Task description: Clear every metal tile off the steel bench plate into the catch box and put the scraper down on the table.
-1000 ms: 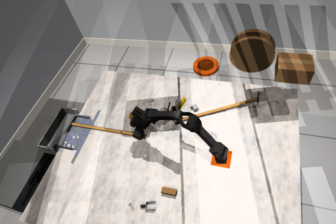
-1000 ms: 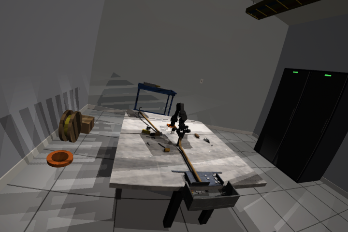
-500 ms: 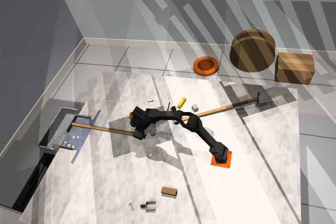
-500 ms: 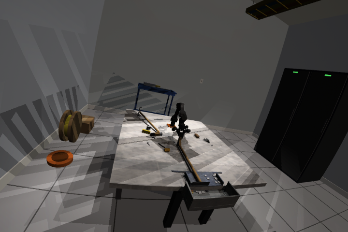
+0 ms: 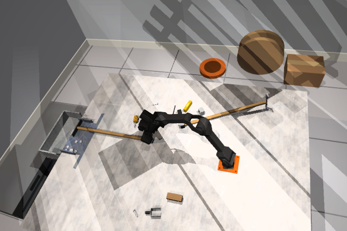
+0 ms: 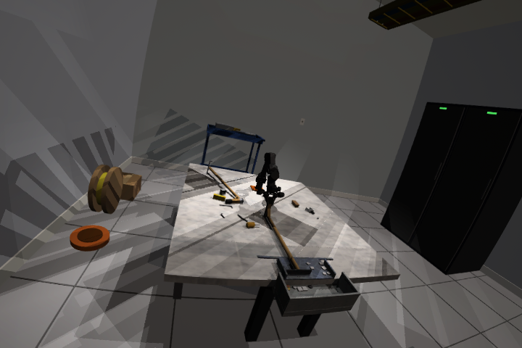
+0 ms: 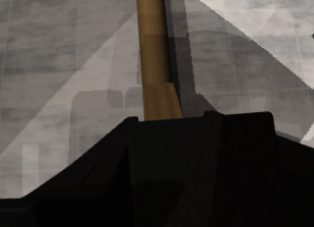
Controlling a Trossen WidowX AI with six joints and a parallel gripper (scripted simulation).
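My gripper (image 5: 146, 138) (image 6: 269, 201) is shut on the near end of the long scraper's wooden handle (image 5: 111, 133) (image 6: 282, 238) (image 7: 154, 40). The scraper's dark head (image 5: 76, 130) (image 6: 299, 272) is at the box-side end of the steel bench plate (image 5: 84, 145) (image 6: 315, 274), close to one side wall. Several pale metal tiles (image 5: 75, 141) (image 6: 312, 267) lie on the plate to the other side of the head. The catch box (image 5: 51, 130) (image 6: 319, 303) hangs beyond the table edge and holds some tiles (image 6: 300, 288). The fingertips are hidden in the wrist view.
A second long-handled tool (image 5: 228, 112) (image 6: 223, 183) lies behind the arm. An orange-handled tool (image 5: 135, 119) (image 6: 250, 225) lies close to the wrist. A yellow block (image 5: 188, 106) (image 6: 219, 196), a wooden block (image 5: 174, 197) (image 6: 295, 203) and a metal fork-shaped part (image 5: 155, 212) (image 6: 309, 210) are also on the table.
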